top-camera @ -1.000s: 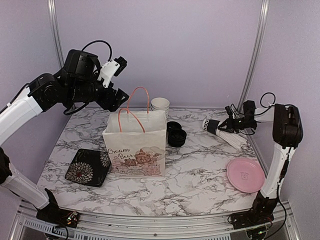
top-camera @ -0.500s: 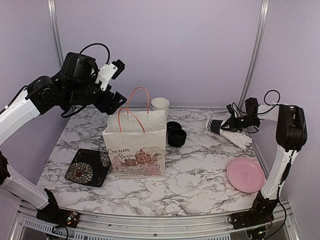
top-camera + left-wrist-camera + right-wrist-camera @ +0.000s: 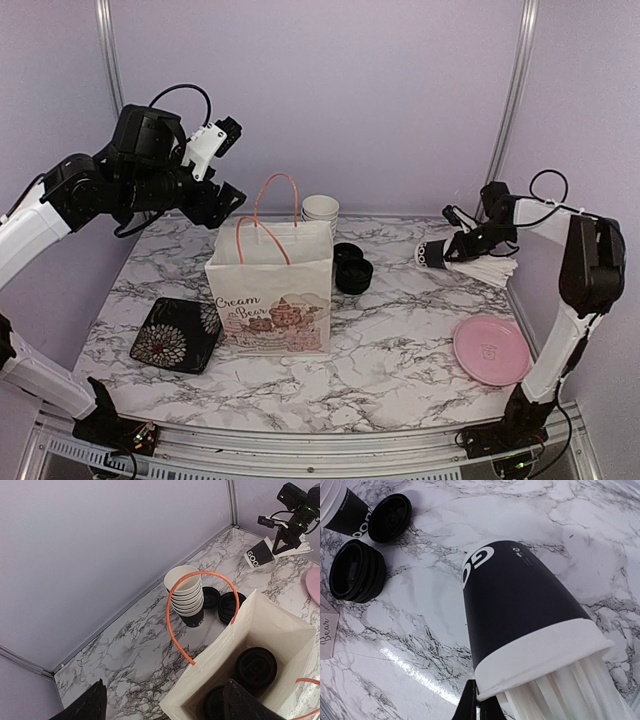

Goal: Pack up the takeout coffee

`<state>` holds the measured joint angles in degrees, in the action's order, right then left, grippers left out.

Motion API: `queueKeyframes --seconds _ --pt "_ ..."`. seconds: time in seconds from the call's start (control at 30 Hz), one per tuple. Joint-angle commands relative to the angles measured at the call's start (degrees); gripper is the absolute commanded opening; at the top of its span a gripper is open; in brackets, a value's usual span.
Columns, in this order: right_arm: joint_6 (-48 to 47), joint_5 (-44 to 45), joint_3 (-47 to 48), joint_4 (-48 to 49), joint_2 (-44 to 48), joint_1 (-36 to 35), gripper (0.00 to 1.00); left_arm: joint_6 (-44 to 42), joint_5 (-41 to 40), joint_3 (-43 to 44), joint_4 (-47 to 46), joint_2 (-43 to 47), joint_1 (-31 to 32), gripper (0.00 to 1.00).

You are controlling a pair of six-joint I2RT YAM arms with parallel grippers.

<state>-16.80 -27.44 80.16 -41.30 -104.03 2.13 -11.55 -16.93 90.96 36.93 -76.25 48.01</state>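
Now, two coffees (image 3: 256, 667) sit down in the bag (image 3: 277, 630), side by side, lids up. The bag stands up straight in the middle of the desk (image 3: 400, 340) with its mouth wide, so cups can go in from the top. Your left hand (image 3: 228, 203) hangs high, above the left side of the bag. Its fingers are spread wide and hold nothing. I think that is why it is up there: it is free, and clear of the orange handles (image 3: 172, 620).

Your right hand (image 3: 465, 245) is far off at the back right of the desk. It is pinched tight on the white rim of the straw cup (image 3: 520, 595). That cup lies on its side, and its straws (image 3: 560, 690) spill out of its mouth. It is not a coffee, so it should not go in the bag. My guess is you hold the rim to drag the cup or tip it up. A thin rim like that can slip.

Behind the bag stand the cup stack (image 3: 187, 597) and some loose lids (image 3: 229, 607). I see no more coffees out on the desk, so the packing looks close to done.
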Motion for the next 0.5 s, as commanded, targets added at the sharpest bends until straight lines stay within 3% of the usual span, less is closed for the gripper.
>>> queueKeyframes --seconds 0.0,0.47 --pt "-6.61 12.20 3.89 -5.01 2.88 -7.80 0.00 -0.66 -0.38 0.15 0.70 1.55 0.21 0.81" --pt "-17.05 35.96 3.06 -15.25 6.33 -22.04 0.00 0.08 1.58 -2.24 0.58 4.90 0.16 0.81"
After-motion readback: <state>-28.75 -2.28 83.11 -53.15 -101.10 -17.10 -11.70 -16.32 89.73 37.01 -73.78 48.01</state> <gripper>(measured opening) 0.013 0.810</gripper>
